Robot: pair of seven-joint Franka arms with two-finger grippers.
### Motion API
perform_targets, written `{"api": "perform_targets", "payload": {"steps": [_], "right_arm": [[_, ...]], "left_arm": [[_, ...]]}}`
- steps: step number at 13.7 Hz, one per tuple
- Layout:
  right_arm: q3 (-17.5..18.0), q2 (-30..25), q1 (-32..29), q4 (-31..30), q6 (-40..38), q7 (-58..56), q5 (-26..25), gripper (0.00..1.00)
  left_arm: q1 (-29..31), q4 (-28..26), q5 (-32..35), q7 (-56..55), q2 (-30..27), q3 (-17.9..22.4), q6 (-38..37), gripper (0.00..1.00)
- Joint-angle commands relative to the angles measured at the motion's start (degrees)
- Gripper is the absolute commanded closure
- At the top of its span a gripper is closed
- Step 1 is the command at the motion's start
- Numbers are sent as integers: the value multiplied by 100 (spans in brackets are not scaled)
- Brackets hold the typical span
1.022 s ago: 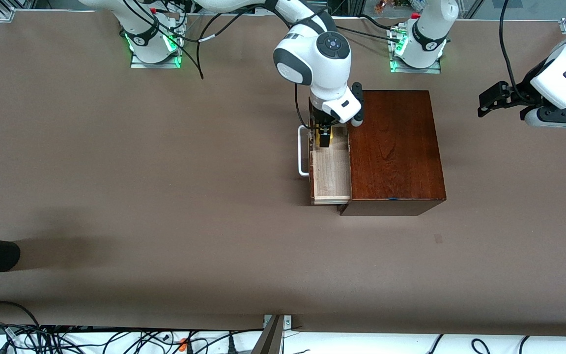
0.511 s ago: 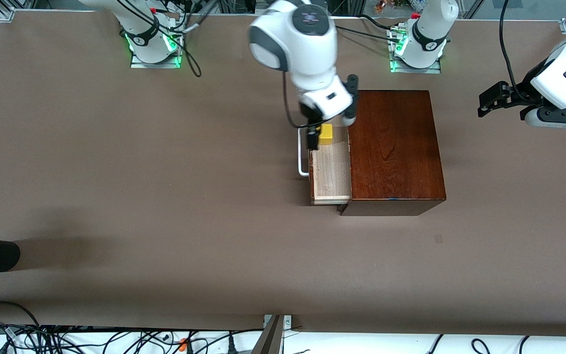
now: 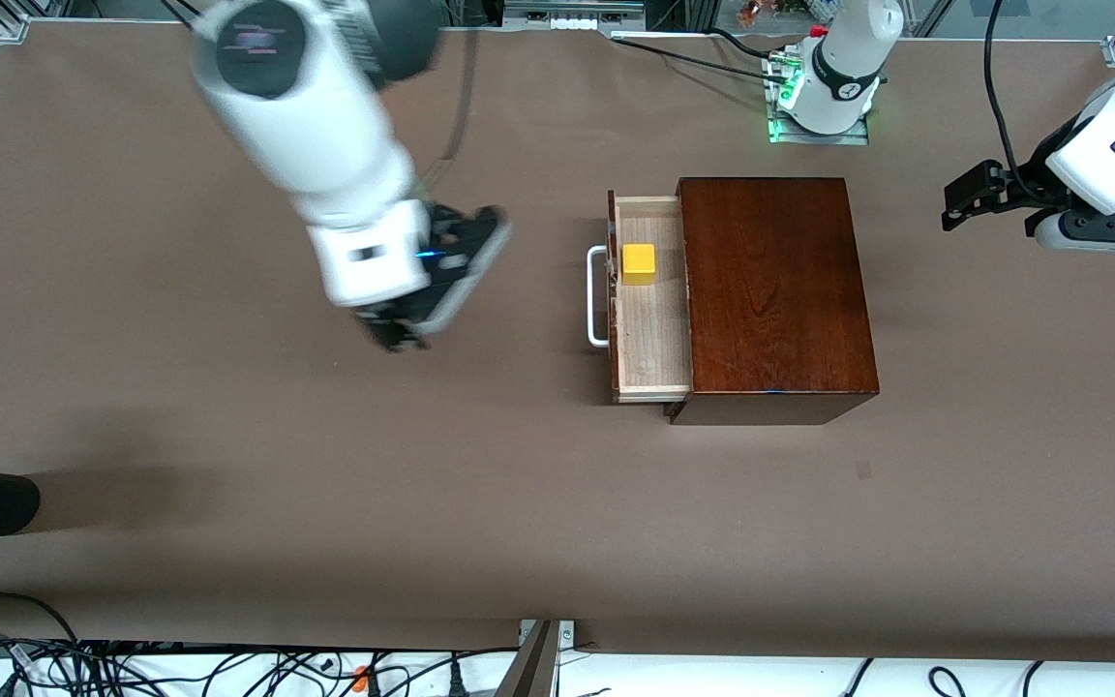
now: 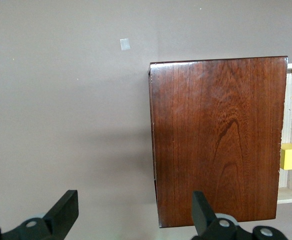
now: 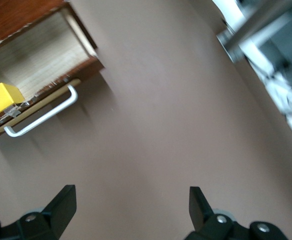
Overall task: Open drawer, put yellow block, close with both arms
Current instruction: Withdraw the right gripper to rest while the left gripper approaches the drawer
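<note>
drawer point(image 3: 652, 339) open, yellow block point(image 3: 639, 263) inside | right gripper point(image 3: 393, 334) wide, over bare table | left gripper point(image 3: 964, 198) wide, waits at table edge | push handle point(image 3: 598, 295) squarely, both arms

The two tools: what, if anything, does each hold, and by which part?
Nothing. The right tool is open over bare table; the left tool waits open; the yellow block lies free in the drawer.

One yellow block point(image 3: 639, 263), one drawer point(image 3: 652, 334), one wooden box point(image 3: 775, 290), two arms point(image 3: 325, 155).
</note>
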Motion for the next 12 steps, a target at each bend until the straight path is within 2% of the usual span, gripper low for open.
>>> {"api": "perform_targets", "payload": {"steps": [1, 2, 6, 8, 10, 12], "right_arm": [[-568, -550, -222, -634, -182, 313, 589, 0], [-754, -701, -274, -898, -208, 304, 747, 0], [-1072, -1781, -512, -2278, -147, 618, 766, 0], [-1064, -2142, -713, -2604, -278, 1163, 723, 0], [-810, -2214, -1204, -2650, -620, 1366, 705, 0], [-739, -2371, -1356, -2685, -963, 1665, 539, 0]], "left_arm": [[-7, 192, -18, 115, 85, 25, -144, 0], [-7, 192, -26, 115, 85, 25, -144, 0], [-7, 192, -26, 115, 85, 25, -153, 0], [-16, 201, -35, 98, 85, 25, -162, 0], [-25, 201, -79, 97, 85, -10, -171, 0], [-95, 192, -88, 97, 155, -46, -459, 0]]}}
